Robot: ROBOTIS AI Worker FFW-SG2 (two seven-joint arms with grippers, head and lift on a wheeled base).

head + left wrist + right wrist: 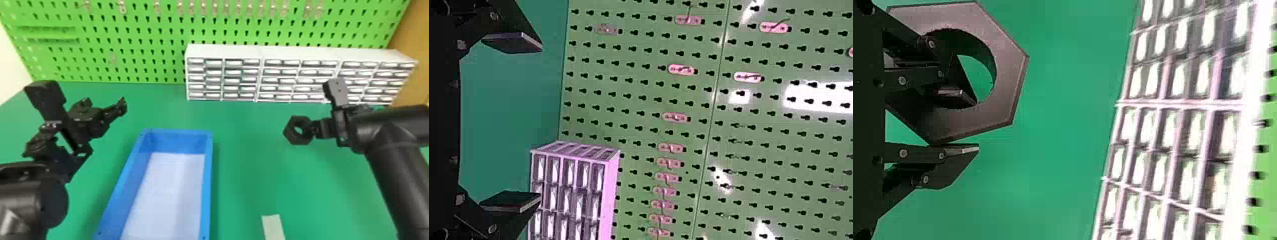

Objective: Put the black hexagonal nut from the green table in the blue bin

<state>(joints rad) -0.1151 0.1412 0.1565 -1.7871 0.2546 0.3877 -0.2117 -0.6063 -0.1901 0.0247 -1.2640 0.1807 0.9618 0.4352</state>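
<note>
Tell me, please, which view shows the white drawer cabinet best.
The head view: it takes in the cabinet end to end, though the right arm covers part. The left wrist view shows its left end; the right wrist view, a closer stretch of drawer fronts.

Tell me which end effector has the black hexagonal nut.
The right end effector: one of its fingers passes through the nut. The left end effector is open and empty.

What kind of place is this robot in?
Probably a workshop or robot lab: there's a green pegboard on the wall, a white rack of little drawers, and a big black nut.
</note>
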